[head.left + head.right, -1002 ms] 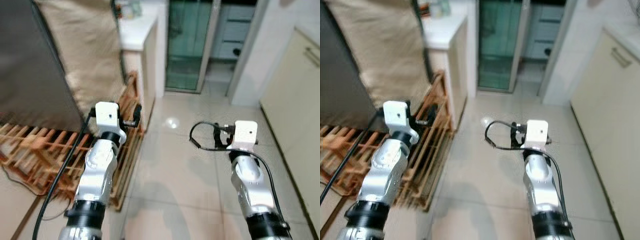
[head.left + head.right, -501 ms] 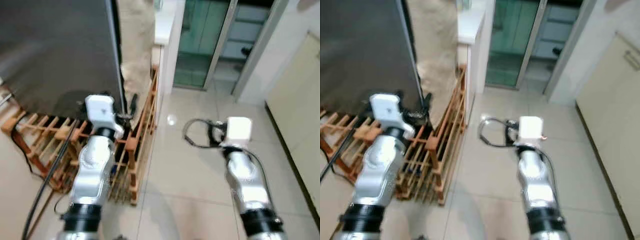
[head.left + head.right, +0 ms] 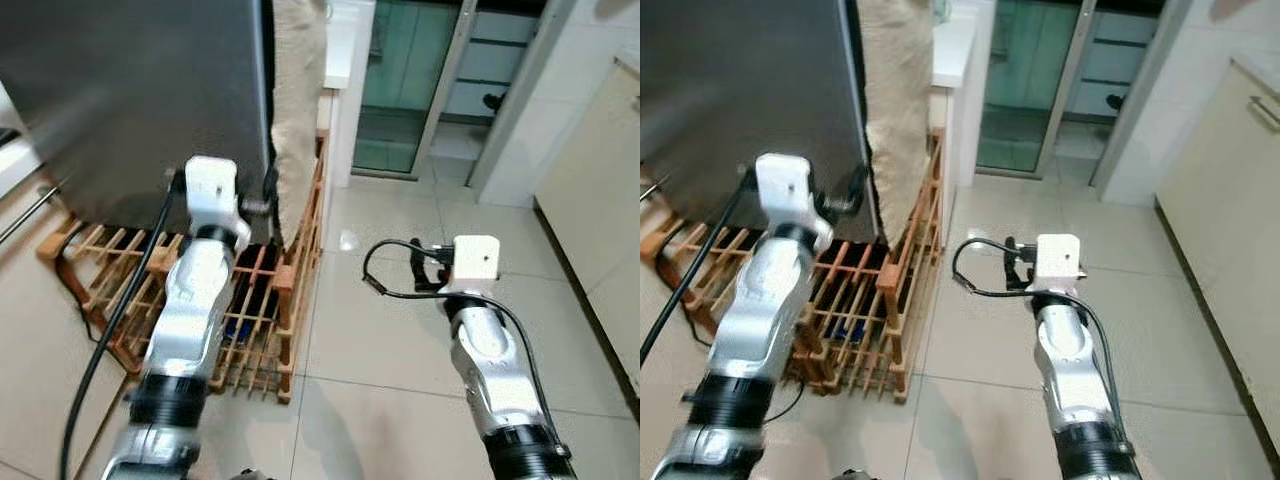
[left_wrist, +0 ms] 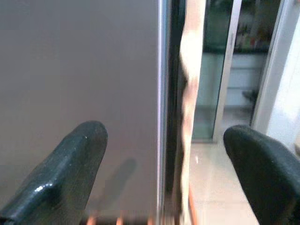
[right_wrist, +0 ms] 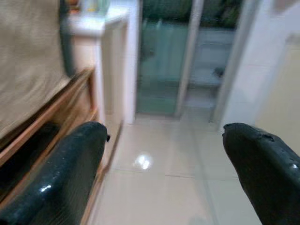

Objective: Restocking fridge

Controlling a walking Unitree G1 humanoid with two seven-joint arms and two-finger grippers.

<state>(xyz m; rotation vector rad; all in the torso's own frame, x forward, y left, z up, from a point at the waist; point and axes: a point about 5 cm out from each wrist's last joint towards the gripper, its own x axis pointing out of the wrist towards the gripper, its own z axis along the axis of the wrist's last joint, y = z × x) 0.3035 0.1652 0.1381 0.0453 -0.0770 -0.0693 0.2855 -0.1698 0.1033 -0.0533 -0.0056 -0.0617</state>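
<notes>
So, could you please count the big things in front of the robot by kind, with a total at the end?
Grey fridge: 1
Wooden pallet under it: 1
Beige cloth hanging beside the fridge: 1
Glass sliding door: 1
Robot tools, both open and holding nothing: 2, the left tool at the fridge edge, the right tool over the floor
Total: 6

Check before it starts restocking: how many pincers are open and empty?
2. The left pincer is open, straddling the grey fridge door's edge. The right pincer is open over the tiled floor.
</notes>
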